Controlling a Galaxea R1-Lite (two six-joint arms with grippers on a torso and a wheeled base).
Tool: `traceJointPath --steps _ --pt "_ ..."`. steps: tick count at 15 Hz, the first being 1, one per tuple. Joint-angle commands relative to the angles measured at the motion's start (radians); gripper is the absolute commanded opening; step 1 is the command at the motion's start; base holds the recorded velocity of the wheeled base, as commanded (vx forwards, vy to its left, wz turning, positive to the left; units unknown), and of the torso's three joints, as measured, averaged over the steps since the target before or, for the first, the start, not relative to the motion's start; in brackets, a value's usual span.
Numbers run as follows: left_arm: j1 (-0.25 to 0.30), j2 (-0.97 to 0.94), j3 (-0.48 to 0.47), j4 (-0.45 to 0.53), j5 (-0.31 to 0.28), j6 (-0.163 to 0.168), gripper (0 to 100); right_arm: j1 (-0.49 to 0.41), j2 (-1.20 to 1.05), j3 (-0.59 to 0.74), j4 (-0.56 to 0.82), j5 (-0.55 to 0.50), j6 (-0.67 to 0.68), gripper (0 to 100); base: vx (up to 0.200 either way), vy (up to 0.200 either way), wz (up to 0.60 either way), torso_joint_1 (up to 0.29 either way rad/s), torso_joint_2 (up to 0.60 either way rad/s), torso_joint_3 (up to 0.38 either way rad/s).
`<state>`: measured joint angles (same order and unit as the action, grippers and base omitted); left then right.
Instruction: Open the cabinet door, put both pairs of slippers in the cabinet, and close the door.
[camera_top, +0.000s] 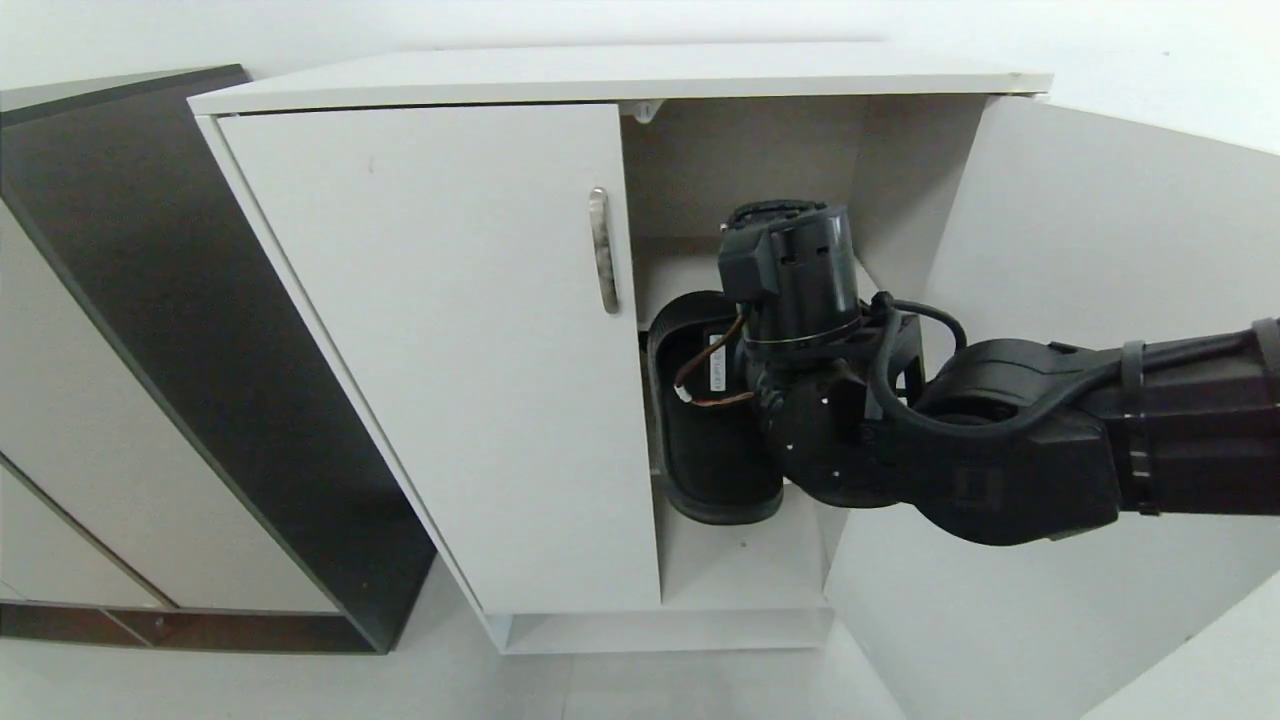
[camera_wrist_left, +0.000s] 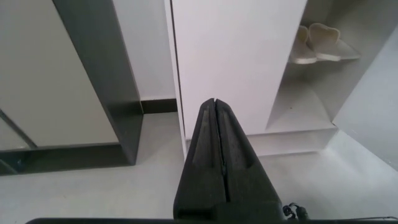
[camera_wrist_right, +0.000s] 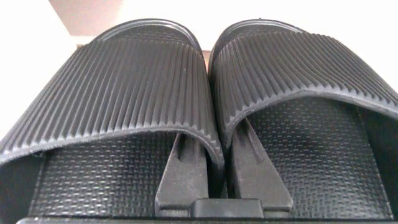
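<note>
The black slippers (camera_top: 700, 420) are held in front of the open cabinet (camera_top: 620, 75), at the centre of the head view, their inner walls pinched between the jaws of the right gripper (camera_wrist_right: 214, 155). If released too near the front edge, the soft, ribbed rubber pair could slide back out. The left gripper (camera_wrist_left: 215, 106) is seen closed, empty

Pale slippers (camera_wrist_left: 318, 41) lie side by side on the cabinet shelf (camera_wrist_left: 349, 57).

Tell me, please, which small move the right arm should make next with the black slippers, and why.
Probably move the right gripper slightly forward, so the black slippers settle on the cabinet's middle shelf. The pair is still in front of the open side, pinched between the fingers, and seems tilted.
</note>
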<state>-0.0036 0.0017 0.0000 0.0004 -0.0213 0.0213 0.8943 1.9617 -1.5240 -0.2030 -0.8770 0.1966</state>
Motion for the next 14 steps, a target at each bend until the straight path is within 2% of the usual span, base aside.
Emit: traceJointPath --steps 1,7,14 --pt "0.001 0.001 0.000 0.001 0.000 0.000 0 0.002 0.000 0.001 -0.001 0.000 0.000 0 0.200 0.000 0.00 0.002 -0.01 0.002" --pt "0.001 0.001 0.000 0.000 0.000 -0.001 0 -0.014 0.003 0.002 -0.003 0.000 -0.017 0 0.200 0.000 0.00 0.006 0.00 0.002" --pt "0.001 0.001 0.000 0.000 0.000 -0.003 0 -0.021 0.009 0.012 -0.010 0.018 -0.011 0 0.000 0.000 0.00 0.000 0.00 0.000"
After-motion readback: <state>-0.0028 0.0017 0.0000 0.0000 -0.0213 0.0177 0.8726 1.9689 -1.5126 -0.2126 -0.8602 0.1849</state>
